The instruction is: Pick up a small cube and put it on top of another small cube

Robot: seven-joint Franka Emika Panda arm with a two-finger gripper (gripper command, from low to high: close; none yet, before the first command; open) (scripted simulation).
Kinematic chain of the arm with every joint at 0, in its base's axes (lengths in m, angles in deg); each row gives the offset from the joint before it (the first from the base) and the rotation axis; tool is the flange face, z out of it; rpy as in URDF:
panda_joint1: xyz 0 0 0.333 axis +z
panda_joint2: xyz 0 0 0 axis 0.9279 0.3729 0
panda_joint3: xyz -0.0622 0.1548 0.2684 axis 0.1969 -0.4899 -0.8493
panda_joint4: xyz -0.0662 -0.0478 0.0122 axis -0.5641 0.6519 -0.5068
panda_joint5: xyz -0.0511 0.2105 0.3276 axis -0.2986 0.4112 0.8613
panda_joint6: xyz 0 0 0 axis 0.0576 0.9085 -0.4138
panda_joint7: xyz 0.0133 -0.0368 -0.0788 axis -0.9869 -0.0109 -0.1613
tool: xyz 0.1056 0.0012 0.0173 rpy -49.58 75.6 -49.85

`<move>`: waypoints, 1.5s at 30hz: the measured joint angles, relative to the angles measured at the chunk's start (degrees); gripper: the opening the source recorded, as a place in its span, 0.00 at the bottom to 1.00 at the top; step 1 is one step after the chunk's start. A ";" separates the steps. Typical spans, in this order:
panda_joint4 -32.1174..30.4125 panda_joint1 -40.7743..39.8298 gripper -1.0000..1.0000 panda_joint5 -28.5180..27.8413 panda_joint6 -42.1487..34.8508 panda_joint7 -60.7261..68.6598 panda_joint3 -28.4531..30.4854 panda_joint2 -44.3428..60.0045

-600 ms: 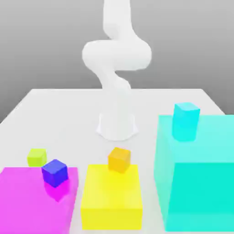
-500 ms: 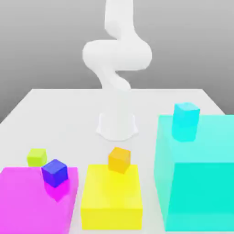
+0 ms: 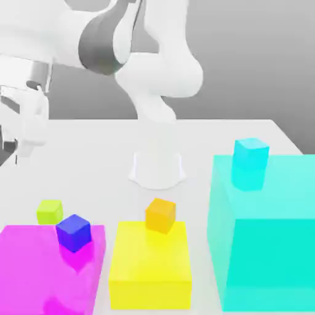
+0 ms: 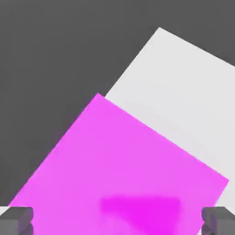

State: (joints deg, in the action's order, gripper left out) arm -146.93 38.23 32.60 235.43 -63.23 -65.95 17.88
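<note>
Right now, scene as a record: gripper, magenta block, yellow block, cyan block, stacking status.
gripper: open, over the magenta block, nothing held
magenta block: dark blue small cube on top
lime small cube: at the magenta block's far edge in the exterior view; what it rests on, cannot tell
yellow block: orange small cube at its far edge
cyan block: cyan small cube on top
stacking: not done, no small cube on another
</note>
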 joint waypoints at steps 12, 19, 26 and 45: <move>-8.60 -10.54 0.50 13.59 15.00 -1.61 2.91 20.24; -7.10 -16.48 0.00 18.23 21.67 1.89 -4.33 28.44; -7.97 -14.91 0.00 15.08 18.28 -0.62 -2.03 24.08; 0.65 -3.65 0.00 9.34 -11.49 -42.52 -15.23 2.76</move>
State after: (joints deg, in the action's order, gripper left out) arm -146.28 34.58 41.94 223.93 -105.75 -81.18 20.63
